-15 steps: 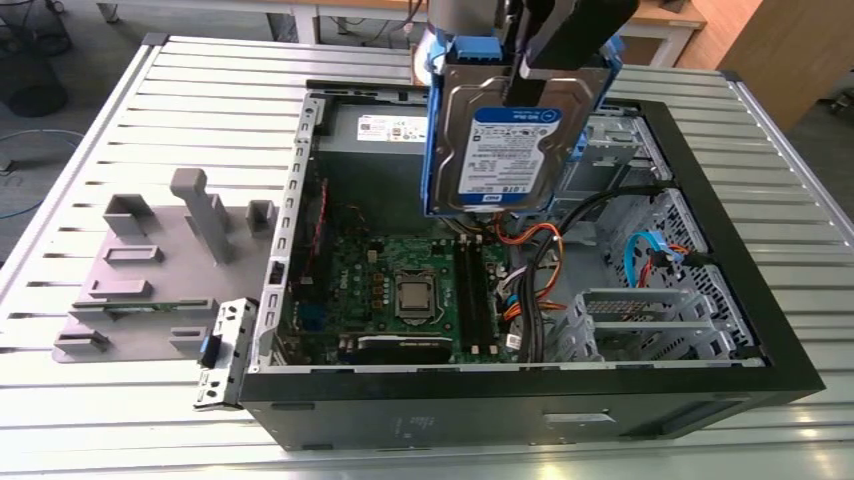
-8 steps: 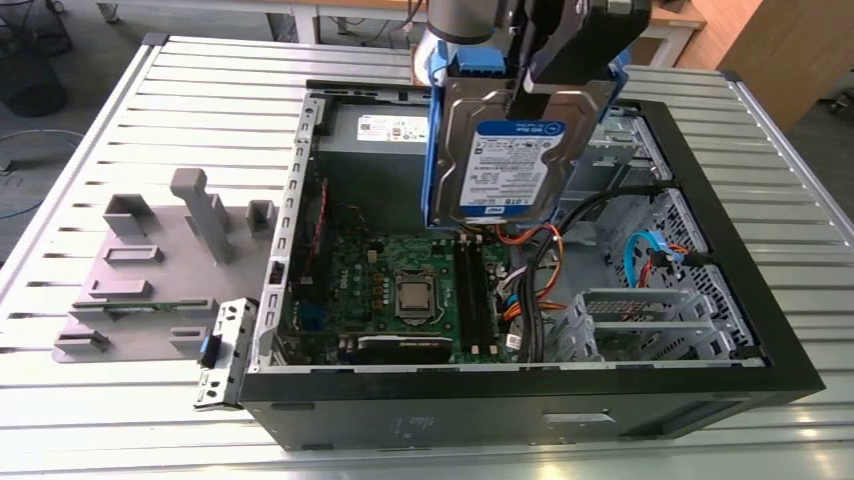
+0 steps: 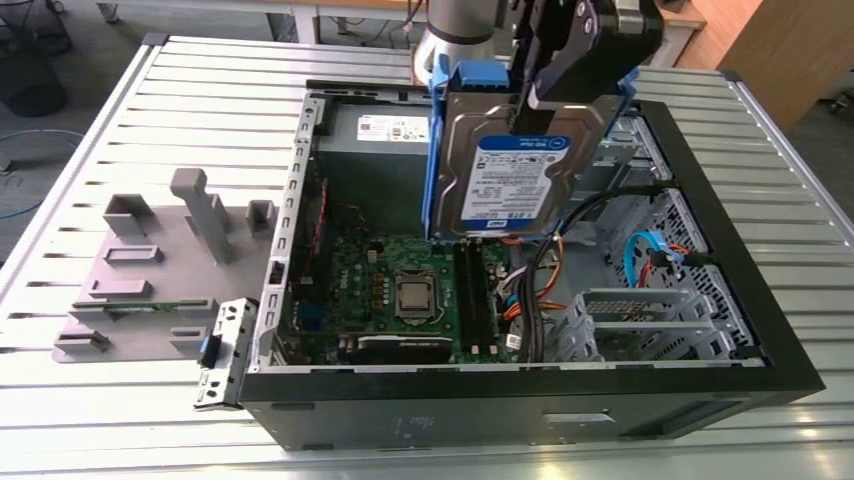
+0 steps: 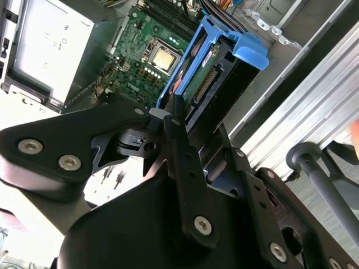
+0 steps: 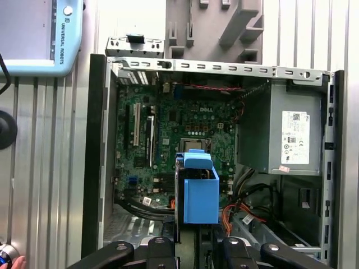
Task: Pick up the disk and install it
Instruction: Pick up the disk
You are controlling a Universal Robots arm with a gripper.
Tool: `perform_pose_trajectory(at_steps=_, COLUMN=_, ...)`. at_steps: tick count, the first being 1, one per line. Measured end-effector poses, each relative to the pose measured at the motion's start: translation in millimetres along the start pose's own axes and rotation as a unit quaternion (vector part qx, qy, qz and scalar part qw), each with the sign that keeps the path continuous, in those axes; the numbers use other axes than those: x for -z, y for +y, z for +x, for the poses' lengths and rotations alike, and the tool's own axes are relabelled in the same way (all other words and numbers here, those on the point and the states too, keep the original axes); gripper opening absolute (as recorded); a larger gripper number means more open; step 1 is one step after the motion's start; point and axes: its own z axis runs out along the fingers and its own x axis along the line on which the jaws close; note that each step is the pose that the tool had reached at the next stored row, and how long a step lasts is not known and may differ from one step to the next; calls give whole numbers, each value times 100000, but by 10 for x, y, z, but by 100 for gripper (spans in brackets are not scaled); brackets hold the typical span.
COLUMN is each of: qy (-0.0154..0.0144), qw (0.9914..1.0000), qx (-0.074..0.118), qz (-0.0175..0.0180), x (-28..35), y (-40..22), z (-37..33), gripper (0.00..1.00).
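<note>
Disk (image 3: 514, 175) is in the gripper (image 3: 571, 92), clamped at its top edge and hanging upright in the air above the open computer case (image 3: 534, 405). Label side faces the exterior camera, and the blue carrier frame (image 3: 438, 150) wraps its edges.

The second wrist view shows the other face: green circuit board and connector, with one black finger (image 4: 182, 145) pressed against the frame. In the first wrist view the disk is seen edge-on from above, blue frame end toward the camera. There it is over the case interior, over the lower part of the motherboard (image 5: 168, 134), with the grey power supply (image 5: 294, 134) and its white sticker to the upper right.

Not yet installed. In the exterior view its lower edge hangs over the memory slots and the dark cable bundle (image 3: 534, 290).

Metal drive cage (image 3: 641, 320) sits inside the case on the exterior view's right, near the blue and orange cables (image 3: 647, 250). Processor socket (image 3: 416, 296) is mid-board.

Case lies on its side on the slatted metal bench (image 3: 120, 430). Grey fixture block (image 3: 160, 260) with upright posts sits on the bench just beside the case, on the exterior view's left. Teach pendant (image 5: 39, 33) lies on the bench outside the case.
</note>
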Motion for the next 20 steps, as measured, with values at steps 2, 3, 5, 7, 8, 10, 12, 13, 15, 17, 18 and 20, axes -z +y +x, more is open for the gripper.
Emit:
perform_pose_trajectory(at_steps=2, qy=0, qw=100000, qx=0, qz=-1, x=1, y=1, z=32, gripper=35)
perform_pose_trajectory(at_steps=3, qy=2, qw=100000, qx=-3, qz=-1, x=2, y=1, z=48, gripper=35)
perform_pose_trajectory(at_steps=5, qy=0, qw=100000, qx=-1, qz=0, x=3, y=2, z=82, gripper=35)
perform_pose_trajectory(at_steps=7, qy=-2, qw=100000, qx=-3, qz=-1, x=5, y=3, z=115, gripper=35)
perform_pose_trajectory(at_steps=8, qy=0, qw=100000, qx=-1, qz=-1, x=5, y=3, z=128, gripper=35)
perform_pose_trajectory(at_steps=10, qy=-2, qw=100000, qx=-7, qz=0, x=6, y=4, z=139, gripper=35)
perform_pose_trajectory(at_steps=12, qy=-3, qw=100000, qx=-4, qz=1, x=6, y=3, z=141, gripper=35)
perform_pose_trajectory(at_steps=13, qy=0, qw=100000, qx=-3, qz=1, x=6, y=3, z=142, gripper=35)
perform_pose_trajectory(at_steps=15, qy=2, qw=100000, qx=-3, qz=-1, x=6, y=3, z=143, gripper=35)
perform_pose_trajectory(at_steps=17, qy=2, qw=100000, qx=-3, qz=-1, x=6, y=3, z=143, gripper=35)
perform_pose_trajectory(at_steps=18, qy=2, qw=100000, qx=-2, qz=0, x=6, y=3, z=143, gripper=35)
perform_pose_trajectory(at_steps=20, qy=1, qw=100000, qx=-2, qz=-1, x=6, y=3, z=143, gripper=35)
